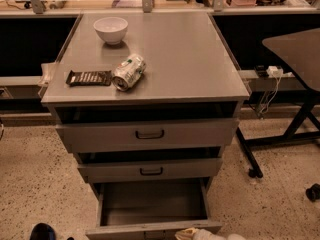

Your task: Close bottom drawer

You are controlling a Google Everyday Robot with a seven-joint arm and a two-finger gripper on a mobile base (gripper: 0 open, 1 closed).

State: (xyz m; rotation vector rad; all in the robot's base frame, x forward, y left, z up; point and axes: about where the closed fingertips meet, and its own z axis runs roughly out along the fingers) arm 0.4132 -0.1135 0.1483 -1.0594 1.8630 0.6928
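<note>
Our hand (202, 233) showed only as a pale shape at the very bottom edge of the view, just right of centre. It was right at the front panel of the bottom drawer (150, 206), and it was mostly open, but we could not tell whether it touched the panel.

That drawer, the lowest of the three, stood pulled far out toward us, its grey inner floor and side walls in full view. Its handle was only partly visible.

Above it, the middle drawer (150, 170) and the top drawer (147, 134), each with a small dark bar handle, sat slightly out, with a dark gap over each.

On the grey bench (190, 54) lay a dented can (129, 72) on its side, touching or just beside a dark snack bar (89, 77), with a white bowl (110, 29) further back.

To the right stood a dark table (295, 49) on a black wheeled leg (252, 166), apart from the drawers. A dark rounded object (42, 231) rested on the speckled floor (40, 179) at lower left.
</note>
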